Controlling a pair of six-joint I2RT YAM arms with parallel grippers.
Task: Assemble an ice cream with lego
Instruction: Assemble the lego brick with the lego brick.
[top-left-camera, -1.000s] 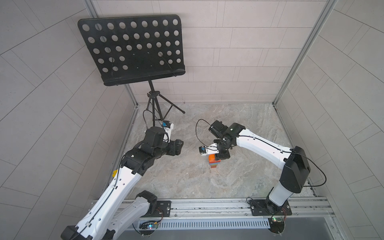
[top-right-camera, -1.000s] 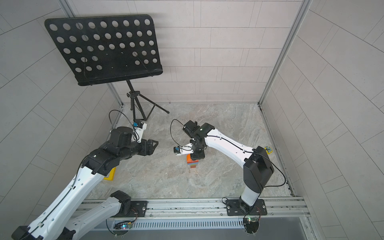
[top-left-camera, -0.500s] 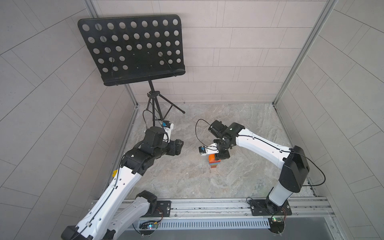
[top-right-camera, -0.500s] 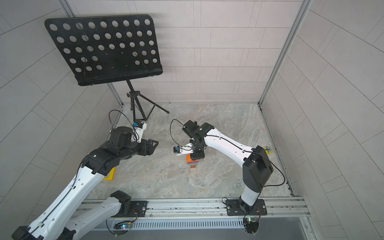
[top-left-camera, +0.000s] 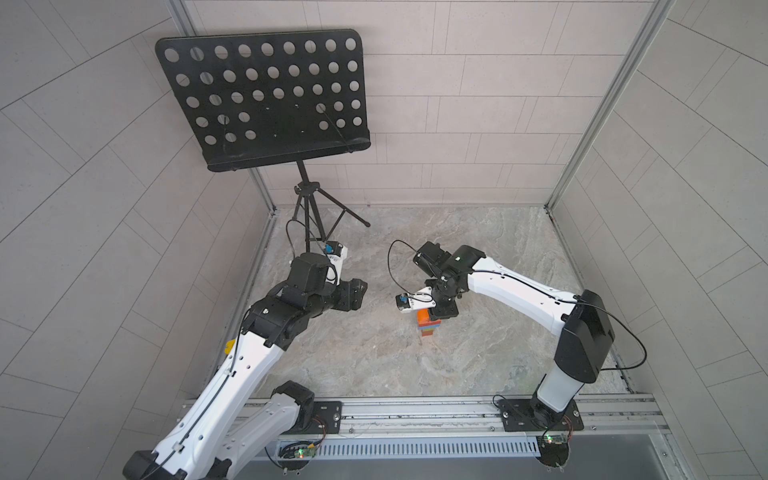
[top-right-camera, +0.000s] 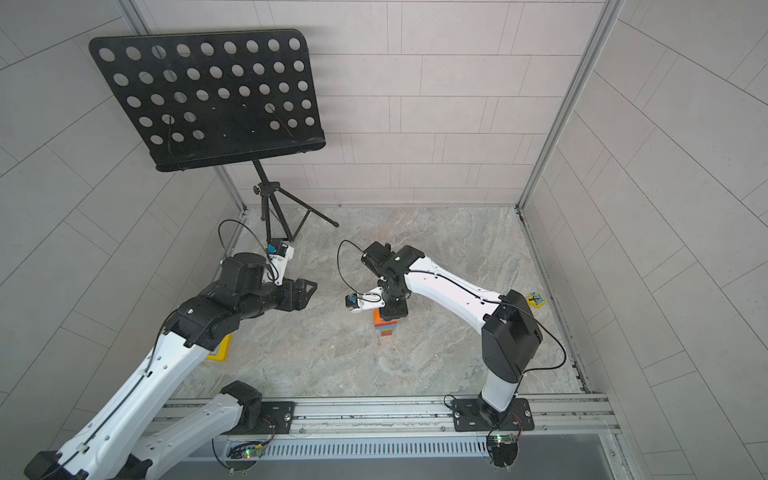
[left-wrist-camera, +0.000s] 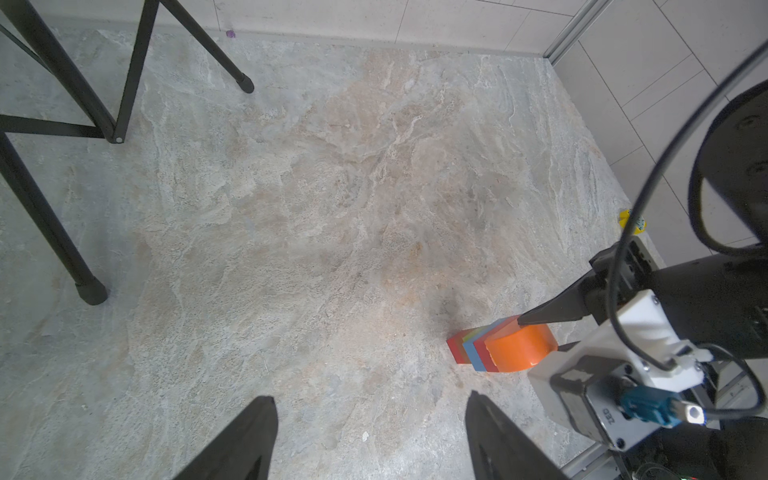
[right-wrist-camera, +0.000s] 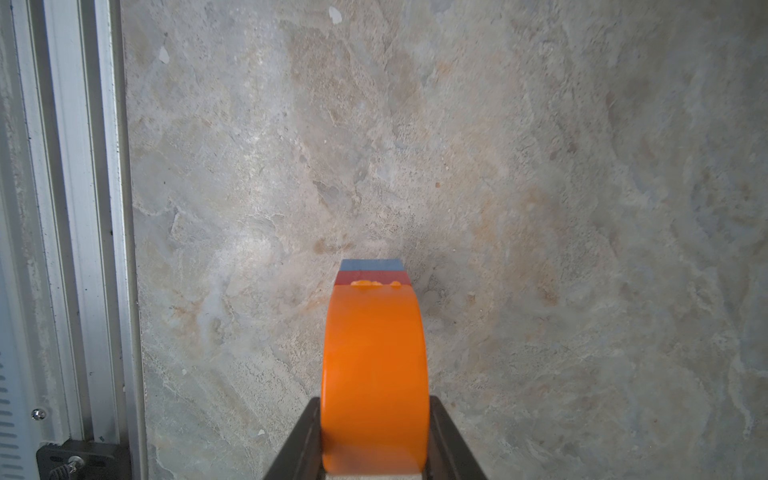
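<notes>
The ice cream (top-left-camera: 428, 325) (top-right-camera: 384, 325) is a lego stack standing upright mid-floor, with an orange dome on top, then red, blue and green layers and a narrow stem below. My right gripper (top-left-camera: 443, 309) (top-right-camera: 395, 309) points down from above, shut on the orange dome (right-wrist-camera: 374, 353), with a black finger (right-wrist-camera: 309, 432) pressed on each flat side. Red and blue bricks (right-wrist-camera: 371, 271) show beyond the dome. My left gripper (top-left-camera: 360, 291) (top-right-camera: 309, 286) (left-wrist-camera: 370, 405) hangs open and empty to the left of the stack (left-wrist-camera: 498, 349), well apart from it.
A black music stand (top-left-camera: 262, 99) on a tripod (top-left-camera: 307, 216) fills the back left corner. A yellow triangular frame (top-right-camera: 220, 349) lies by the left wall under my left arm. A small yellow object (top-right-camera: 535, 300) sits by the right wall. A metal rail (top-left-camera: 415, 411) runs along the front.
</notes>
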